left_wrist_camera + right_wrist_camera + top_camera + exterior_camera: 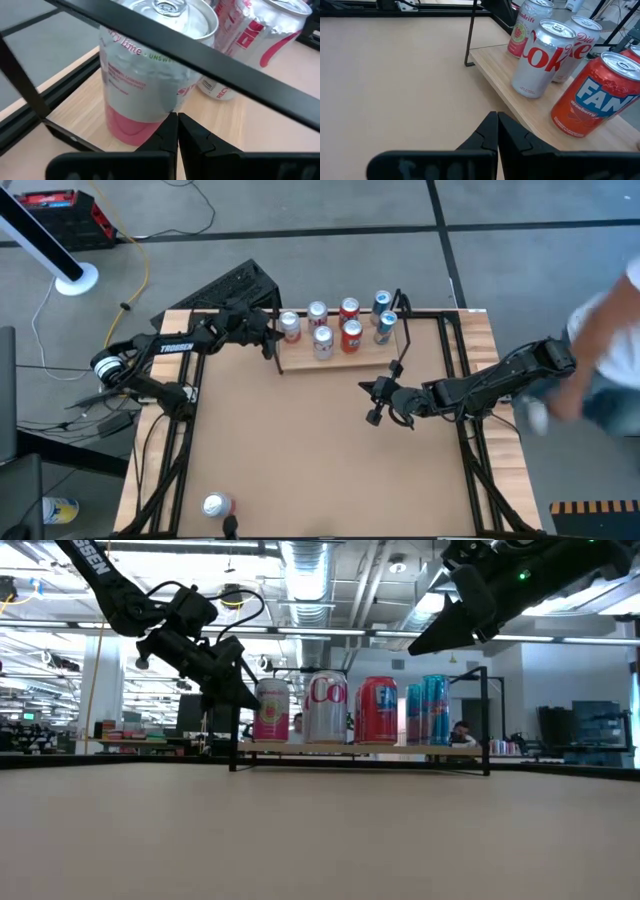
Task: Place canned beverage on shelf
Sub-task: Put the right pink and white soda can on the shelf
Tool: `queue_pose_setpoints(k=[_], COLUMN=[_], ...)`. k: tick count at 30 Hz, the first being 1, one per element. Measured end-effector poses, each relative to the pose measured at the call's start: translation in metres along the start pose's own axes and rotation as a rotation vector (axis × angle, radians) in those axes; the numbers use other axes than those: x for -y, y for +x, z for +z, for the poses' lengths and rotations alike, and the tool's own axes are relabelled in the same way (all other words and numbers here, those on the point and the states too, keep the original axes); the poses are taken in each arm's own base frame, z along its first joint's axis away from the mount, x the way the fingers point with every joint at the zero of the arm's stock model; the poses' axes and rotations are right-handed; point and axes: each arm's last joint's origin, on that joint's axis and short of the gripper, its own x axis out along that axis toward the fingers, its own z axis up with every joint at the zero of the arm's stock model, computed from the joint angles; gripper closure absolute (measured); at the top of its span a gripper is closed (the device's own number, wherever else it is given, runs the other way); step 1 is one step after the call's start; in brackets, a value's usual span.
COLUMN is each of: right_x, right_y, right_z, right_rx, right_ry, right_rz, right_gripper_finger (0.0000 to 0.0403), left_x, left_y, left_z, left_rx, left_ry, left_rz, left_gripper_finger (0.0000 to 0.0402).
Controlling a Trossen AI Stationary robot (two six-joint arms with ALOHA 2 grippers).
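Along the far edge of the surface sits the shelf, a light-wood plank with thin black rod uprights at both short ends; seven cans stand on it in two loose rows, taking up most of the plank. Broad bare surface lies in front of the shelf, down to the near edge, where a lone can lies close to the left corner, well apart from everything else. Readable print: "Coke" in red on a silver can; "FAN…" in white on blue plus small "strawberry" on the red can; "Lime" and "UNSW…" on a silver-and-pink can; tall blue cans at the shelf's right end, text not readable. "TROSSEN" shows on the left arm. Left arm reaches in from the left side, its pincer pinched fully together and empty, tip just at the shelf's left upright, pointing at the pink can, a black rod crossing between them. Right arm stretches in from the right edge, bent low; its pincer also closed on nothing, hovering over bare surface in front of the shelf's right half, angled toward the cans. A blurred person stands at the right edge.
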Motion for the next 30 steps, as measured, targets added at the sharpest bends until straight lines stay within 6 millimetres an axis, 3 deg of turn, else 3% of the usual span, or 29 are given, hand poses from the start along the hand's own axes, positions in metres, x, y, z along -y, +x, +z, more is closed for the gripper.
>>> queue_pose_setpoints(k=[17, 30], right_x=[0.0, -0.002], right_y=[0.0, -0.001], right_z=[0.0, 0.0], right_rx=[-0.003, -0.004], right_ry=[0.0, 0.006], right_rz=[0.016, 0.031], right_gripper_finger=[0.0376, 0.0376], left_x=[0.0, 0.004], left_y=[-0.003, -0.011], left_z=[0.001, -0.01], left_rx=[-0.009, -0.147], left_ry=[-0.015, -0.01], left_rz=[0.041, 0.009], left_gripper_finger=[0.0402, 0.0401])
